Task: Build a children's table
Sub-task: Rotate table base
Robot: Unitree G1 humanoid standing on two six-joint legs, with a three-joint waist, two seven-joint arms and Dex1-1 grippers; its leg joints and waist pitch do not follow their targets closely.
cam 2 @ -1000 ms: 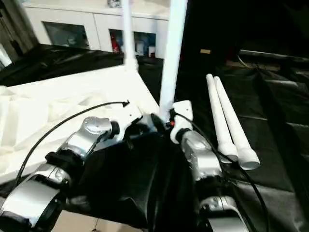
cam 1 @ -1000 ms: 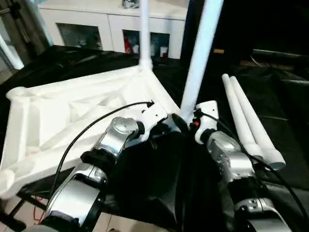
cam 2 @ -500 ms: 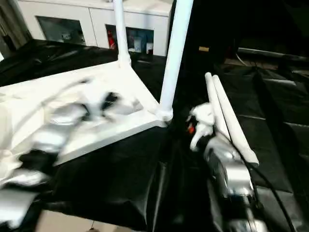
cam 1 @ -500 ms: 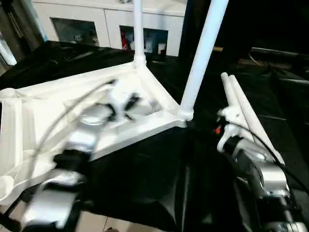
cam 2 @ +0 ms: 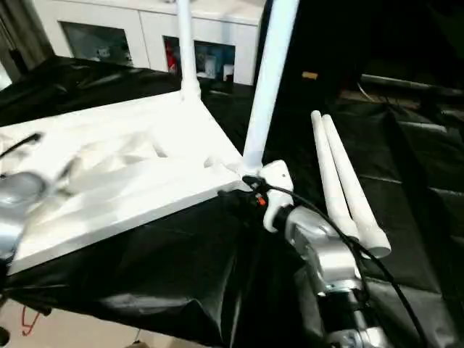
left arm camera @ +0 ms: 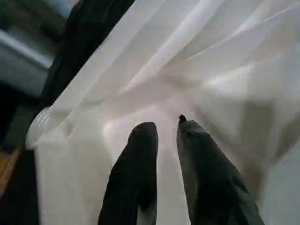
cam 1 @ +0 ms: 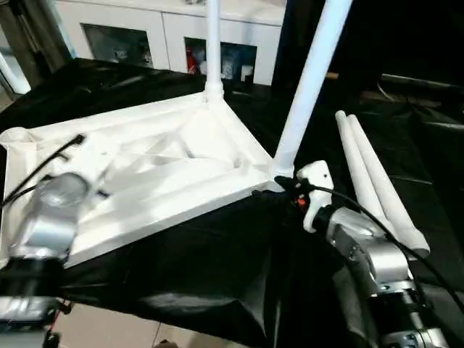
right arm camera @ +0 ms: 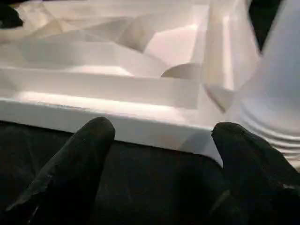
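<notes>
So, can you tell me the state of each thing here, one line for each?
Tabletop: upside down, ribs up.
Two fitted legs: upright in corner sockets.
Two spare legs: lying side by side on black cloth.
Left claw: narrow gap, over the tabletop.
Right claw: open, empty.

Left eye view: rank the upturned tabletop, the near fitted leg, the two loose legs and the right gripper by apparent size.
1. tabletop
2. near fitted leg, cut off by the picture's top edge
3. two loose legs, alike in size, so unranked between themselves
4. right gripper, smallest
</notes>
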